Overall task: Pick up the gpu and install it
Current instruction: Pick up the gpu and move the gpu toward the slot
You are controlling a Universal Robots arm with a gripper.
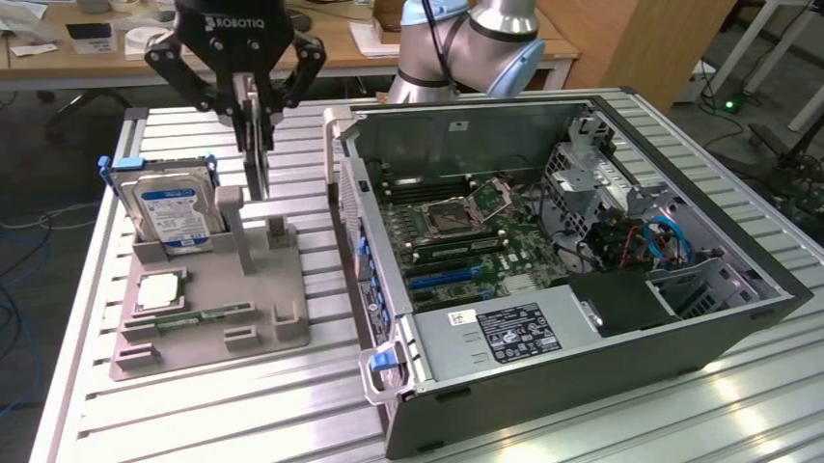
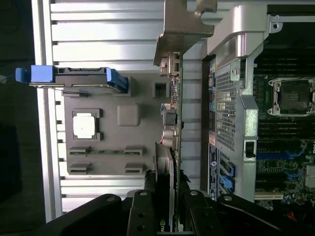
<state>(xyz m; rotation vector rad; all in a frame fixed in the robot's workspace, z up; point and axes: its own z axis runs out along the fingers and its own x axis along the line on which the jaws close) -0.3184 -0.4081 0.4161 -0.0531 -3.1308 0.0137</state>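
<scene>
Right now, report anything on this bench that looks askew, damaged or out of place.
Nothing stands out. The gripper holds the gpu upright over the grey holder tray; the hard drive stands on edge in its slot there, and the computer case lies open on its side.

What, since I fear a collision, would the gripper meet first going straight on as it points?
The gripper, shut on the gpu, points down at the grey holder tray; the card would probably meet its upright slot first, though depth is unclear.
</scene>
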